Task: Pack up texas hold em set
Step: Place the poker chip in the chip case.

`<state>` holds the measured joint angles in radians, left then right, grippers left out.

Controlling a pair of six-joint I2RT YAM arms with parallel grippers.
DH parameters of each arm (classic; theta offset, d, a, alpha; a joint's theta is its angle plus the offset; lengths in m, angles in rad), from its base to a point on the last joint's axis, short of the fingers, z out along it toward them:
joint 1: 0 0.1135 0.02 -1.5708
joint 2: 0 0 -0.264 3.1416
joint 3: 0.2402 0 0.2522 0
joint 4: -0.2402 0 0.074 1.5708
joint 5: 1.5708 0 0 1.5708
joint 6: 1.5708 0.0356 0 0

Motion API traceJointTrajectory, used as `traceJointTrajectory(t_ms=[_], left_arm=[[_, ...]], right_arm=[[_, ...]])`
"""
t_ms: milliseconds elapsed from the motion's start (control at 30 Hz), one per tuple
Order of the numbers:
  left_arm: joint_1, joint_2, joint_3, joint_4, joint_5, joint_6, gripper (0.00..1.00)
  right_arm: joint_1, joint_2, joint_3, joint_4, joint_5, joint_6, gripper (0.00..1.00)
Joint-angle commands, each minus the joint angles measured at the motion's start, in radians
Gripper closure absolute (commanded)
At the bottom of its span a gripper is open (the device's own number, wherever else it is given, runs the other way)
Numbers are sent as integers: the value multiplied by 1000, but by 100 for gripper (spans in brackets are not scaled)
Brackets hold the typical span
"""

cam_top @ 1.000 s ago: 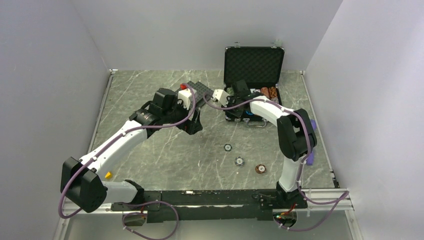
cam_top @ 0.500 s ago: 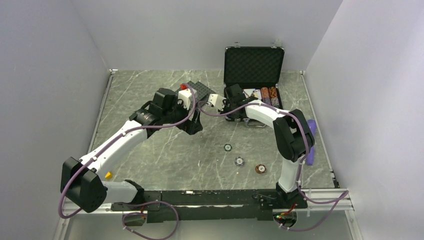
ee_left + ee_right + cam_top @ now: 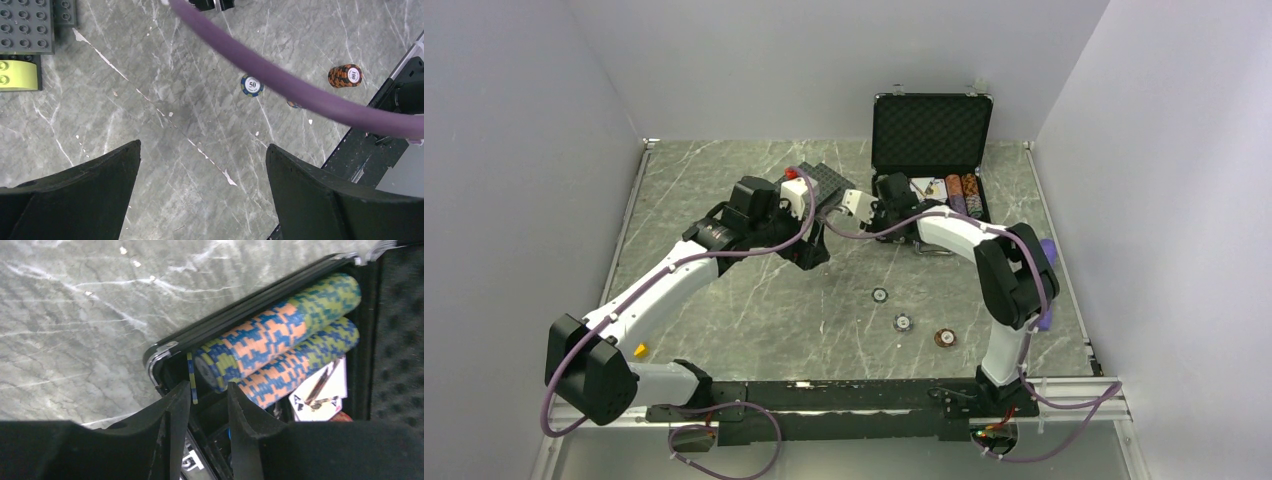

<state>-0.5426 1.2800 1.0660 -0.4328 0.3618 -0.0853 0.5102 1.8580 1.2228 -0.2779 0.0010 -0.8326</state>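
Note:
The black silver-edged briefcase (image 3: 932, 130) stands open at the back right, and two rows of blue, orange and yellow-green chips (image 3: 280, 327) lie in its base beside an ace card (image 3: 320, 390). My right gripper (image 3: 209, 392) hangs over the case's left end, its jaws a little apart. A single blue-yellow chip (image 3: 192, 377) stands on edge at the tip of its left finger. Three lots of chips lie on the table: a blue 50 chip (image 3: 251, 85), a grey one (image 3: 904, 322) and a brown stack (image 3: 345, 75). My left gripper (image 3: 202, 150) hangs wide open over bare table.
Dark grey studded plates (image 3: 27, 25) and a yellow-green brick (image 3: 17, 75) lie just left of the case. A purple cable (image 3: 300, 95) crosses the left wrist view. A small yellow piece (image 3: 640, 350) sits near the left arm's base. The black base rail (image 3: 844, 395) runs along the near edge.
My right gripper has turned slightly at the case's end and its jaws have parted. The left arm has not moved.

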Motion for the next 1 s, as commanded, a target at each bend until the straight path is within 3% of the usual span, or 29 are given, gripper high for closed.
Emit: traceJointTrajectory(t_ms=[0,333,533,633,800,967], left_arm=[[2,-29,4,21,10,33,2],[0,-78,-44,66,-105,56,2],[-17,-86,-79,109,-163,66,1],[-50,-58,-76,112,-194,50,1],[-109,10,-56,123,-203,-56,5],[-164,71,-58,165,-196,-110,8]], right_arm=[[-8,-102,-36,157,5,25,62],[-10,-264,-196,327,36,135,58],[-48,-434,-305,459,107,406,50],[-105,-534,-345,441,36,579,49],[-190,-688,-421,370,-217,866,49],[-197,-783,-505,242,-327,1016,50]])
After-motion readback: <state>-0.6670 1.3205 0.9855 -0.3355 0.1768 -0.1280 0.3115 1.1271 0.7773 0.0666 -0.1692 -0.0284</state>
